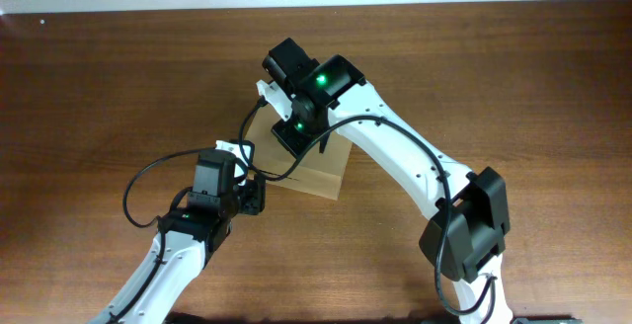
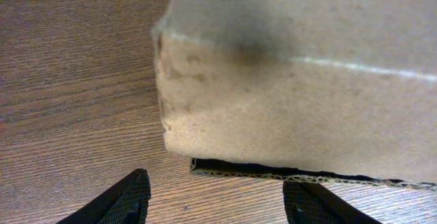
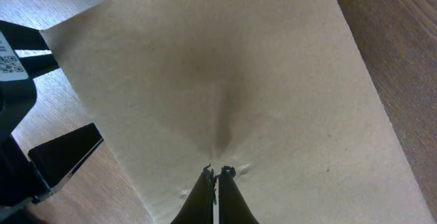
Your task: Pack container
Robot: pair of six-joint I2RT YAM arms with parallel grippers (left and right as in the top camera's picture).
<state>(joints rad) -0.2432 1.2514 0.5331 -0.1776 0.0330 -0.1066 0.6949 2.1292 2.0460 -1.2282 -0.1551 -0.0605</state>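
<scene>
The container is a plain tan cardboard box [image 1: 314, 168] in the middle of the table, its flap lid down. My right gripper [image 3: 217, 172] is shut, and its fingertips press on the flat lid [image 3: 225, 80]. In the overhead view the right wrist [image 1: 311, 102] covers the box's far half. My left gripper [image 2: 215, 193] is open and empty, just off the box's near left corner [image 2: 167, 125], with the box's side wall [image 2: 287, 108] close in front. A thin gap shows under the flap edge [image 2: 273, 171].
The brown wooden table [image 1: 513, 77] runs all around the box. The left arm [image 1: 212, 205] lies at the box's left front. The right arm [image 1: 415, 166] reaches in from the right front. No tape rolls or pens show.
</scene>
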